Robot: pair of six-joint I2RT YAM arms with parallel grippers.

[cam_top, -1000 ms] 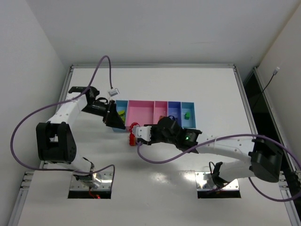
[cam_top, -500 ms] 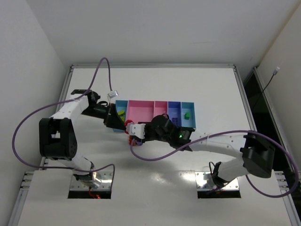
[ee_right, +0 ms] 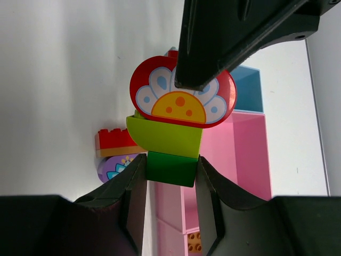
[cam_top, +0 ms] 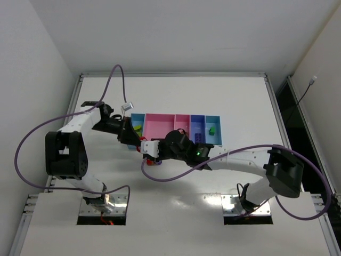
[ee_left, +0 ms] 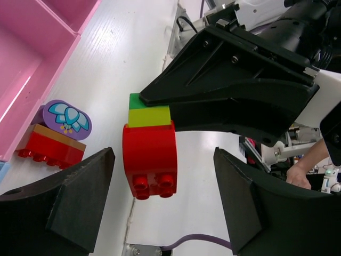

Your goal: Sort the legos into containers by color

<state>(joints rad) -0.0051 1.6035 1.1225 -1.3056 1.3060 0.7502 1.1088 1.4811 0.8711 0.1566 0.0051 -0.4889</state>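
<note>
Showing lego stack | red flower-printed piece | lime middle | green end

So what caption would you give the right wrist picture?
Right jaws pinch the green plastic brick beneath a lime brick and red flower-printed rounded brick.

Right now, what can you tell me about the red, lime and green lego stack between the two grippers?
The lego stack is three glossy plastic bricks pressed together: a rounded red brick printed with a white-petalled flower, a lime piece in the middle and a green brick at the other end. The right gripper is clamped on the green brick. The left gripper straddles the red end, jaws open, with a gap on either side.
</note>
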